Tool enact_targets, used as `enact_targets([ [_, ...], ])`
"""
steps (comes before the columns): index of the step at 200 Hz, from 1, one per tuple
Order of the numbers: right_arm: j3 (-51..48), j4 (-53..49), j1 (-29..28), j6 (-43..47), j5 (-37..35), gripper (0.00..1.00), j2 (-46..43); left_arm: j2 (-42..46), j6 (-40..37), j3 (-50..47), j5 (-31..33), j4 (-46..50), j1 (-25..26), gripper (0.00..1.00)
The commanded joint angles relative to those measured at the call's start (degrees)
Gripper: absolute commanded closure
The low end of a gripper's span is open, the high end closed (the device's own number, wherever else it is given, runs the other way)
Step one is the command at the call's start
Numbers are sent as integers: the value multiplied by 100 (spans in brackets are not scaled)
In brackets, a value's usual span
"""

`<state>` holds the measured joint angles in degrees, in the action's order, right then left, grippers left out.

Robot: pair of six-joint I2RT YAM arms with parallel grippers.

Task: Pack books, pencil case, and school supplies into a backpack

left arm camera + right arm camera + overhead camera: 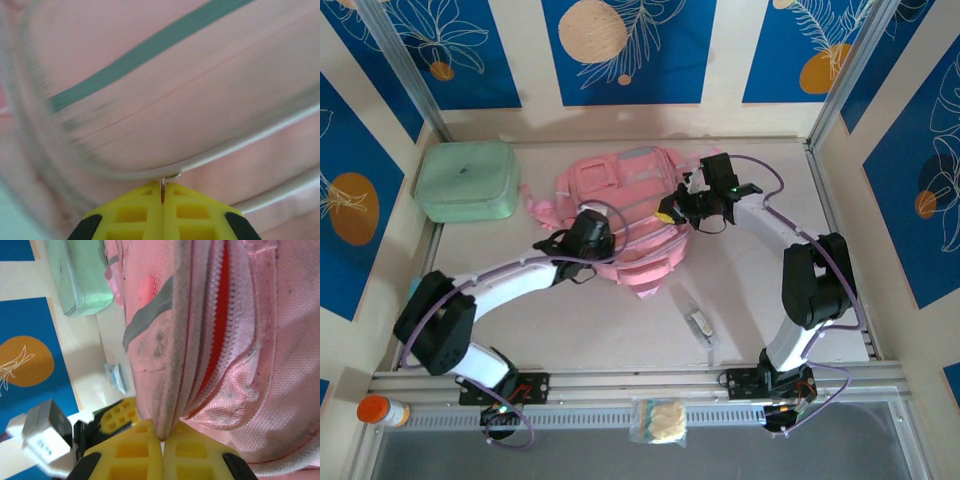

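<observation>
The pale pink backpack (pixel 620 195) lies flat at the back middle of the table. My left gripper (pixel 592 238) rests on its near side. In the left wrist view the left gripper (pixel 163 187) is shut on a thin metal zip pull (pixel 163 184) hanging from a pale zip line of the backpack (pixel 200 60). My right gripper (pixel 676 212) is at the bag's right edge. In the right wrist view the right gripper (pixel 161 434) is shut on a fold of the backpack (pixel 170 365) beside a zip gap showing red lining. A tiny pale oblong school supply (pixel 698 322) lies near the front. Books and pencil case are out of view.
A big mint-green zip case (pixel 467 180) sits at the back left. A teal packet (pixel 117 377) lies on the table left of the bag. An orange-capped bottle (pixel 378 410) and a clear bag with yellowish contents (pixel 660 420) sit on the front rail.
</observation>
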<state>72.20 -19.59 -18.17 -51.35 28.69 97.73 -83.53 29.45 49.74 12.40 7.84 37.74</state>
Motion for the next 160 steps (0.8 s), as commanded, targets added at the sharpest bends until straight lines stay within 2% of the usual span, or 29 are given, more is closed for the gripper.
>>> enact_targets([
  [1, 354, -255, 189, 427, 731, 100, -303, 368, -291, -402, 44, 226, -541, 100],
  [26, 540, -499, 209, 708, 828, 100, -128, 465, -703, -491, -388, 73, -888, 100],
  [45, 761, -696, 254, 939, 778, 100, 77, 471, -818, -457, -715, 110, -882, 100],
  [67, 1117, -940, 362, 1256, 630, 100, 373, 563, -611, -494, -1009, 63, -709, 100],
  [93, 1408, -1110, 454, 1504, 556, 100, 689, 591, -451, -511, -622, 202, -496, 100],
  [108, 1395, -1238, 460, 1624, 470, 89, 689, 484, -421, -380, -289, 496, -529, 100],
  [126, 1155, -1290, 445, 1709, 294, 74, 477, 440, -506, -276, -434, 449, -529, 100],
  [142, 861, -1426, 422, 1809, 29, 61, 199, 461, -475, -197, -701, 451, -522, 86],
  [154, 630, -1655, 396, 1937, -400, 52, -102, 523, -425, -118, -923, 541, -451, 73],
  [160, 479, -1726, 393, 1957, -623, 49, -270, 567, -371, -113, -987, 577, -392, 70],
])
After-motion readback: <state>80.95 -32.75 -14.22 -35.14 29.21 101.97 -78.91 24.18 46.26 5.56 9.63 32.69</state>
